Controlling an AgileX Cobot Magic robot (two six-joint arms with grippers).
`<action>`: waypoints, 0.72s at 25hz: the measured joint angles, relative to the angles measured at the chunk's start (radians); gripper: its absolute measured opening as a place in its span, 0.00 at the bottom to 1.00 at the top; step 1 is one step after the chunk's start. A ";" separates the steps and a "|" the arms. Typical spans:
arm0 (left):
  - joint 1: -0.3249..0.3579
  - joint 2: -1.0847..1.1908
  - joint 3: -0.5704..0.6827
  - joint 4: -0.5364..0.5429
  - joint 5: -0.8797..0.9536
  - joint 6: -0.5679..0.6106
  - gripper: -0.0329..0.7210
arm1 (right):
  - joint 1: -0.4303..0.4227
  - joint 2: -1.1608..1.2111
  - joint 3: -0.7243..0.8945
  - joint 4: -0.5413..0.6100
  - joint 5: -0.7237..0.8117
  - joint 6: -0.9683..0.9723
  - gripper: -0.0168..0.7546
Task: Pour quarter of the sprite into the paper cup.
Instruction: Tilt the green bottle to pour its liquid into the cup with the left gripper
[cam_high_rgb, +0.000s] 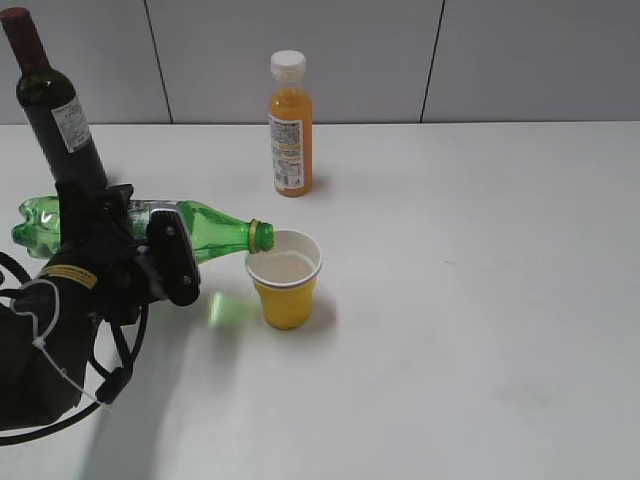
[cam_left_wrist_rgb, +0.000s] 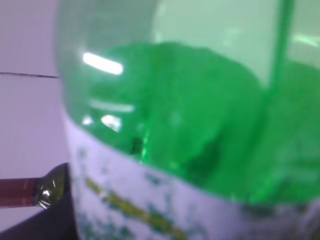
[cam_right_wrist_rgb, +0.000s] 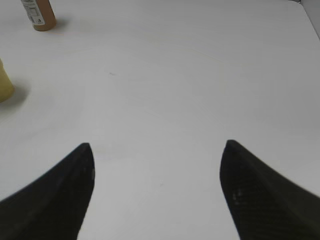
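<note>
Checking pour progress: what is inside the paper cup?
The paper cup shows its white interior below the sprite mouth; whether clear liquid has collected there cannot be told.

The left arm enters from the lower left of the exterior frame, its dark sleeve and looped cables bunched at the bottom edge. Its wrist is rolled sideways, and the left gripper (cam_high_rgb: 135, 245) sits at middle left with its fingers (cam_high_rgb: 178, 262) clamped across the body of the sprite (cam_high_rgb: 200, 228), which lies nearly level. The right gripper (cam_right_wrist_rgb: 156, 150) appears only in its own wrist frame: two dark fingers (cam_right_wrist_rgb: 60, 195) at the lower corners, spread wide with nothing between them, hanging above the worktop (cam_right_wrist_rgb: 175, 90).
</note>
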 joint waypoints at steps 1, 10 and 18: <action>0.000 0.000 0.000 0.000 0.000 0.003 0.66 | 0.000 0.000 0.000 0.000 0.000 0.000 0.79; 0.000 0.000 0.000 0.000 -0.001 0.019 0.66 | 0.000 0.000 0.000 0.000 0.000 0.001 0.79; 0.000 0.000 0.000 0.001 -0.001 0.020 0.66 | 0.000 0.000 0.000 0.000 0.000 0.000 0.79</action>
